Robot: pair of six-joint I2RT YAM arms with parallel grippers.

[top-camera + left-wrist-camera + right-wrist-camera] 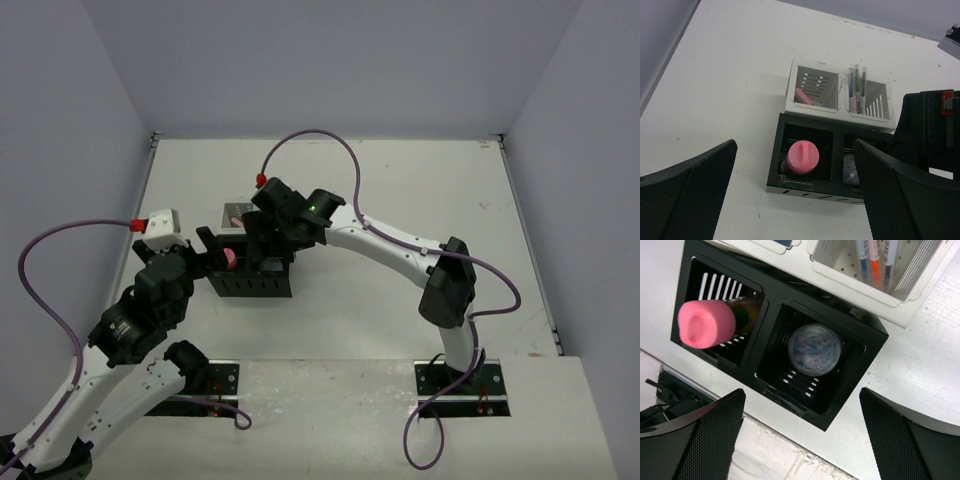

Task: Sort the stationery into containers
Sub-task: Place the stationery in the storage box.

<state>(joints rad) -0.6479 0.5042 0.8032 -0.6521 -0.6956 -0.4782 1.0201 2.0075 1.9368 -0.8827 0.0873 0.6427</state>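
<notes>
The organiser [250,285] stands left of centre on the table. In the right wrist view a pink-capped bottle [707,324] leans in its left black compartment and a round blue-grey tub [814,350] lies in the right black one. Pens [875,260] stand in a white mesh compartment. My right gripper [802,437] is open and empty, just above the tub's compartment [264,255]. My left gripper [795,197] is open and empty, at the organiser's left side [210,258]. The left wrist view shows the bottle [802,156], the pens [857,90] and a pink item [804,96].
The right arm [400,245] reaches across the middle of the table from the right. A white wall rim [150,190] runs along the table's left side. In the left wrist view the right gripper's black body [930,125] stands over the organiser's right end.
</notes>
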